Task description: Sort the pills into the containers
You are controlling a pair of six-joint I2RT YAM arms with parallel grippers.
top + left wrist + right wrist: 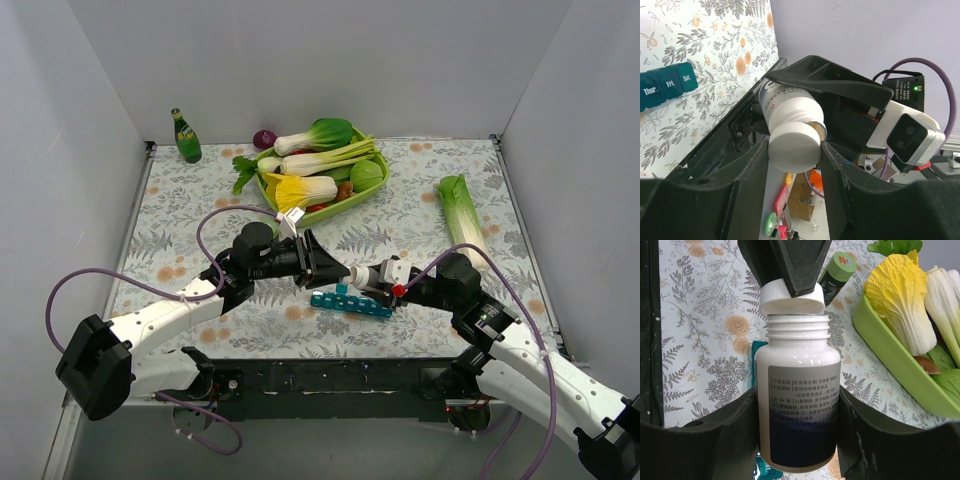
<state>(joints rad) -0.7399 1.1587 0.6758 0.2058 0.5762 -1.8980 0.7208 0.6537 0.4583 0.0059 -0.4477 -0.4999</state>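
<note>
The left gripper [338, 270] has its fingers clamped on the white cap [794, 146]. The right gripper [378, 280] has its fingers pressed against both sides of the white bottle [799, 405]. The two meet nose to nose above the table [180, 210]. The cap sits tilted at the mouth of the bottle, with the neck's threads bare below it (whether it touches the rim is unclear). The teal organiser [350, 301] lies flat on the table just beneath both grippers, one lid open, near the front edge and well apart from the green basket [372, 192].
</note>
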